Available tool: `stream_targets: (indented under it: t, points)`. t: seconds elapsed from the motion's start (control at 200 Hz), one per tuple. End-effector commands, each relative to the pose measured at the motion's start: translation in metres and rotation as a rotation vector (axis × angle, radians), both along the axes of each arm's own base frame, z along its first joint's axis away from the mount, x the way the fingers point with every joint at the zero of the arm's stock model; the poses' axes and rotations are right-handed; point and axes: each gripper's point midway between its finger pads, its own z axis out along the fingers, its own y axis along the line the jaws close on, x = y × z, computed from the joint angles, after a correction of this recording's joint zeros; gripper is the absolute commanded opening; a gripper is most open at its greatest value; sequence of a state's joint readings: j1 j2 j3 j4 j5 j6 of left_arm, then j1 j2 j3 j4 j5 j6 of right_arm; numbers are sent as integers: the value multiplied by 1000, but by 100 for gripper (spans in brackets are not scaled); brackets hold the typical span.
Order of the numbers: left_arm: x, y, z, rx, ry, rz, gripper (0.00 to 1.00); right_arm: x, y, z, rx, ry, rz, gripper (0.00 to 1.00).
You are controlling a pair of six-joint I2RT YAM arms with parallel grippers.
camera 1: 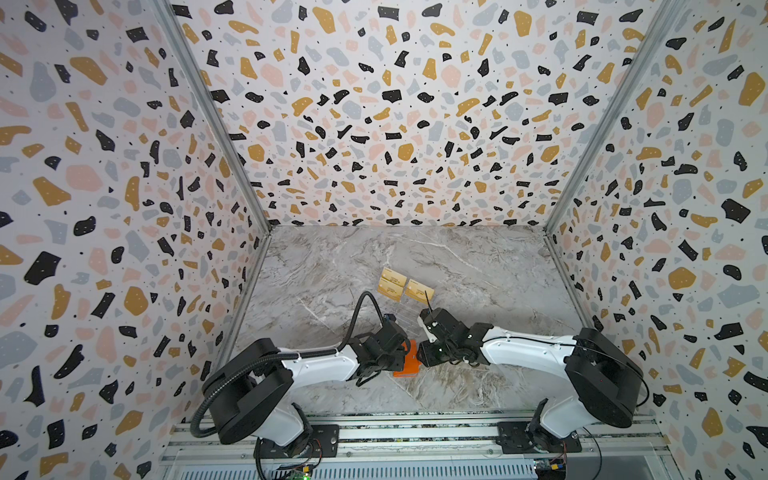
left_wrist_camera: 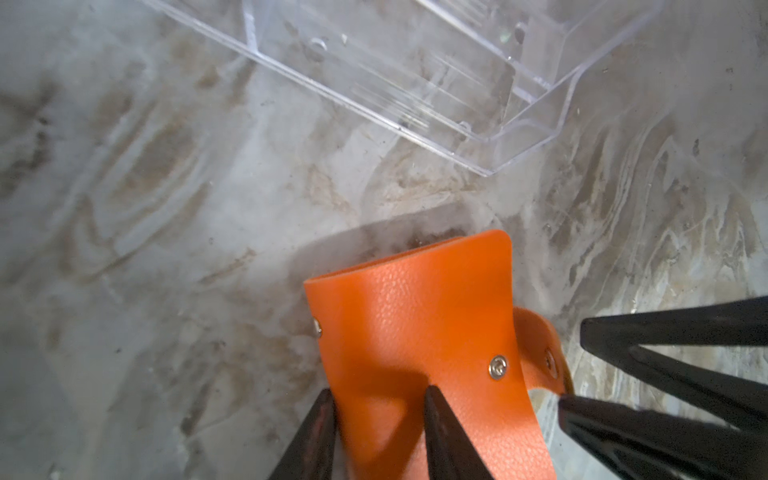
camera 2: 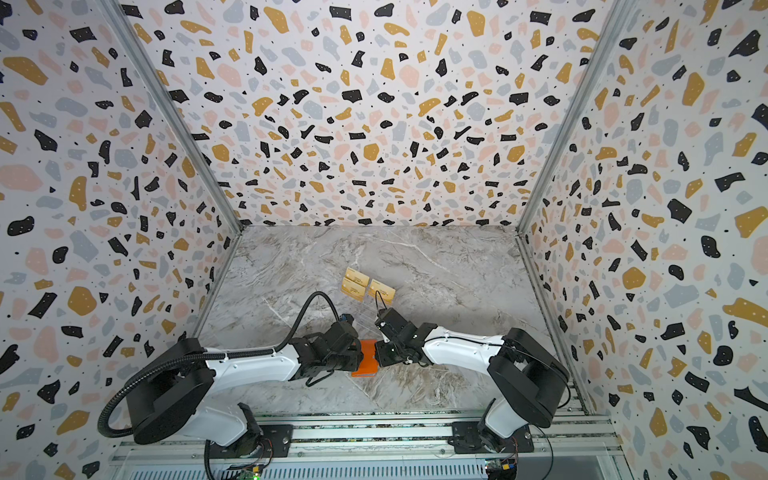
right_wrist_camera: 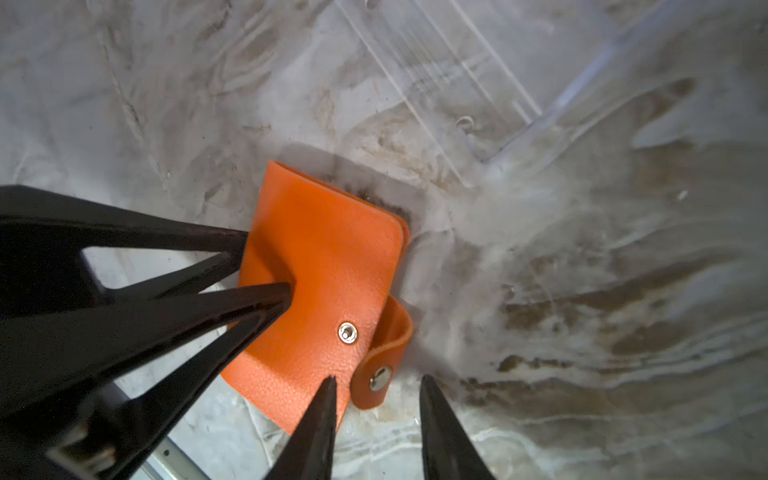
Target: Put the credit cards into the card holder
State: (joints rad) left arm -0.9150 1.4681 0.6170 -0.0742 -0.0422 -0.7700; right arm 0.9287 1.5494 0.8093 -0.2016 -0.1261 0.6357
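The orange card holder [camera 1: 409, 360] [camera 2: 368, 362] lies closed on the marble between my two grippers. Its strap [right_wrist_camera: 388, 345] hangs unsnapped, with the metal snap button [right_wrist_camera: 347, 333] bare on the cover. My left gripper [left_wrist_camera: 380, 397] [right_wrist_camera: 268, 262] is part open over the holder's cover at the edge opposite the strap. My right gripper [right_wrist_camera: 378, 380] [left_wrist_camera: 571, 370] stands open with the strap's end between its fingertips, not pinched. Gold-tan credit cards [camera 1: 391, 283] [camera 2: 355, 283] stand in the clear stand behind, apart from both grippers.
A clear acrylic tiered stand [left_wrist_camera: 457, 83] [right_wrist_camera: 478, 83] sits just behind the holder, its front edge close to both grippers. Patterned walls [camera 1: 124, 249] enclose the marble table [camera 1: 478, 270] on three sides. The arms' base rail [camera 1: 415, 432] runs along the front.
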Motion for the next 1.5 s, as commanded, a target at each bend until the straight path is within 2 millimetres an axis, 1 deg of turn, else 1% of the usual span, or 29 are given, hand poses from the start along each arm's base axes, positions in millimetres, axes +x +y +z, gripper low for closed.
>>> stream_targets:
  t: [0.0,0.21,0.465,0.611,0.871,0.941,1.051,1.281,1.492]
  points:
    - [-23,18,-21,84,70,-35,37,5,-1,5,-22,-12,-29,34]
    - [-25,20,-20,89,66,-42,37,6,-4,8,-33,-18,-38,18]
    - [-28,20,-12,66,55,-59,37,3,-1,6,-19,5,-23,12]
    - [-28,21,-10,64,48,-57,37,3,4,11,43,19,-17,8]
    - [-26,16,-9,62,49,-61,36,-2,7,12,148,79,-9,0]
    - [-26,16,-9,64,49,-62,36,-2,8,15,183,91,-11,0]
    - [-26,16,-9,63,49,-61,36,-2,7,14,191,101,-4,0]
    - [-27,15,-11,63,51,-65,36,-6,20,22,269,110,56,0]
    - [-27,14,-10,58,50,-64,36,-6,22,20,228,104,100,0]
